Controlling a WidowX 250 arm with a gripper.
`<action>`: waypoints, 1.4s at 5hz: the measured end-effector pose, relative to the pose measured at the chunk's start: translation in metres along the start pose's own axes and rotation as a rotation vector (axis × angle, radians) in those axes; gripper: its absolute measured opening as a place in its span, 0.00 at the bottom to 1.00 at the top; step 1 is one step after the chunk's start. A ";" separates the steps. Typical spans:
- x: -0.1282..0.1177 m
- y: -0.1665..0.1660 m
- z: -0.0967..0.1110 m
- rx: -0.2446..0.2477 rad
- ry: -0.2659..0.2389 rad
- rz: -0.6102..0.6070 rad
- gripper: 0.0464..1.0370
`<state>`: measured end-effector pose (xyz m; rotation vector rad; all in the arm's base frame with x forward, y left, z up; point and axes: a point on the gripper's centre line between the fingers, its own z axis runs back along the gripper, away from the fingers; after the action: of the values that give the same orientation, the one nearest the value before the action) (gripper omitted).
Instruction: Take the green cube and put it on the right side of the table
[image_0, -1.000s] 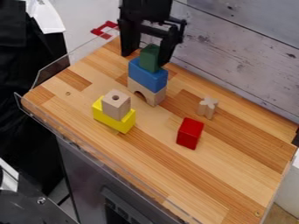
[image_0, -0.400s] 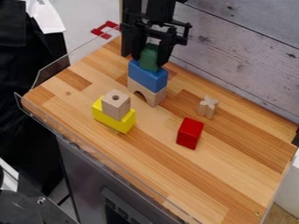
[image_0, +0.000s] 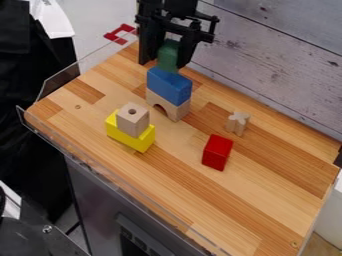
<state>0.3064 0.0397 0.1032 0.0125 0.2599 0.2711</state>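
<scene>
The gripper (image_0: 169, 60) hangs at the upper left of the tabletop, with its two fingers closed around the sides of the green block (image_0: 169, 52). That block is held just over the back part of the blue block (image_0: 169, 86); whether a thin gap separates them is hard to tell. Under the blue block stands a plain wooden arch (image_0: 175, 109). The wooden tabletop (image_0: 267, 200) stretches away to the right of this stack.
A wooden cube with a hole (image_0: 133, 120) sits in a yellow notched block (image_0: 138, 142) left of centre. Right of centre are a red block (image_0: 217, 152) and a small cross-shaped wooden piece (image_0: 237, 123). A grey plank wall borders the back.
The gripper has closed around the green block, which has risen off its earlier seat on the blue block. The other blocks have kept their places.
</scene>
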 end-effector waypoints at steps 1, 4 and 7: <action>-0.029 -0.016 0.010 0.011 -0.051 0.000 0.52; -0.070 -0.074 -0.020 -0.019 -0.065 -0.130 0.52; -0.060 -0.135 -0.046 -0.004 -0.040 -0.217 0.52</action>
<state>0.2746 -0.1068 0.0676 -0.0140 0.2190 0.0557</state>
